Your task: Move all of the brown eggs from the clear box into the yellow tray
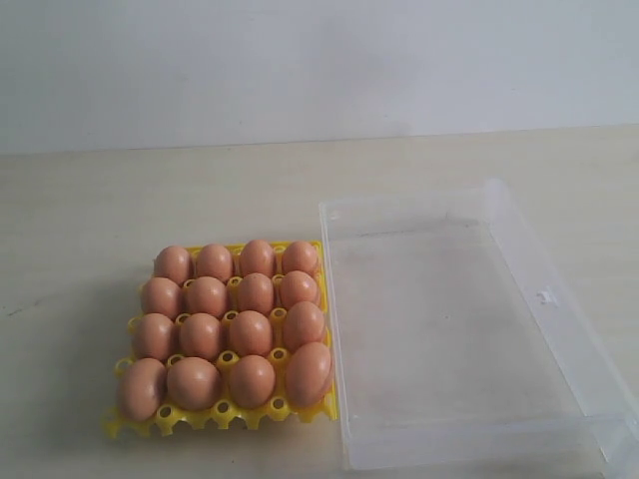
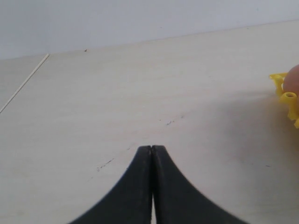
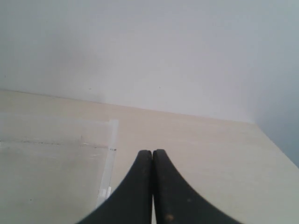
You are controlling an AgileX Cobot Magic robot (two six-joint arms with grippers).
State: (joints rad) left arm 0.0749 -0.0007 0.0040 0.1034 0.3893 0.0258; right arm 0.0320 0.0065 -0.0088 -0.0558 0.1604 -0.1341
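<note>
**TRANSFER STEP: VERIFY AND STAND DOWN**

Use the clear box (image 1: 439, 329) as your reference. It lies on the pale table (image 1: 150, 190), and no egg shows anywhere on its floor.

The yellow tray (image 1: 225, 411) sits directly against the box's left wall as the exterior view shows it. You cannot tell whether the two touch. The brown eggs (image 1: 251, 332) fill the tray in four rows of four, one per cup, and no cup shows bare.

Neither arm appears in the exterior view.

- Left gripper (image 2: 152, 148): jaws pressed together, nothing between them. It is held well above bare table, apparently on the side of the tray away from the box. Only a tray corner with part of an egg shows in its wrist view.
- Right gripper (image 3: 152, 152): jaws likewise closed and empty, with one corner of the box ahead of it.

Judged from this layout, the transfer looks complete, and the step in hand is verification. The next move calls for no grasp. Confirm that the box's cloudy near wall hides no egg. Check that each egg is seated in its cup. Keep both arms clear of the tray.
</note>
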